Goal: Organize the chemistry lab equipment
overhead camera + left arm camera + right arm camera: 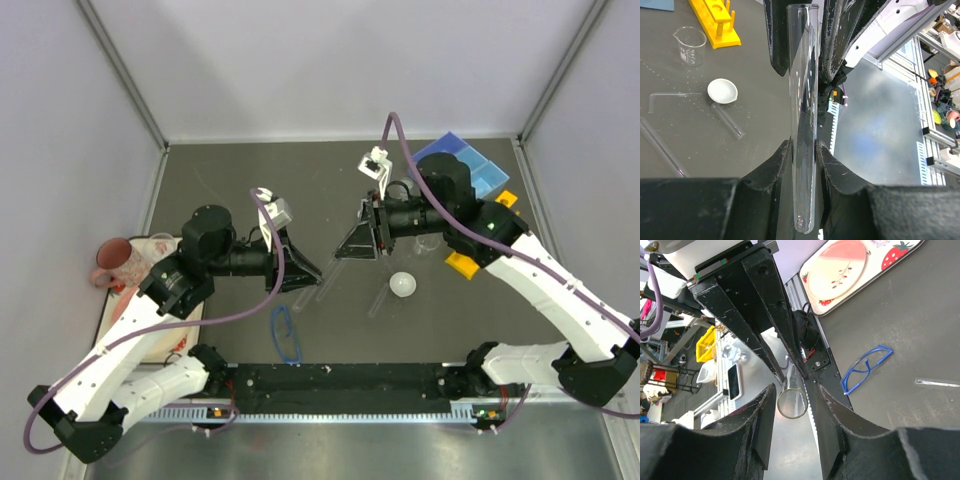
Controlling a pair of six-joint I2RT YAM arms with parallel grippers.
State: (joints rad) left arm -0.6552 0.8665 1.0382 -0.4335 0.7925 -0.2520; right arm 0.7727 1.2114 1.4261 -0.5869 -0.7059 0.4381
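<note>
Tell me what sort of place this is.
Most likely a robotics test cell staged as a chemistry bench: a dark table boxed in by pale panels, lab ware such as a beaker and a yellow tube rack on it, and a glass tube gripped in the left claw.

Glossy clear glass tube (802, 125), matt table (705, 160)

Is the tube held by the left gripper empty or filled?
Empty: the tube is transparent along its whole length, with no liquid visible inside.

Thin clear round-bottomed tube (801, 125) between the left fingers (774, 175), mouth outward
</note>
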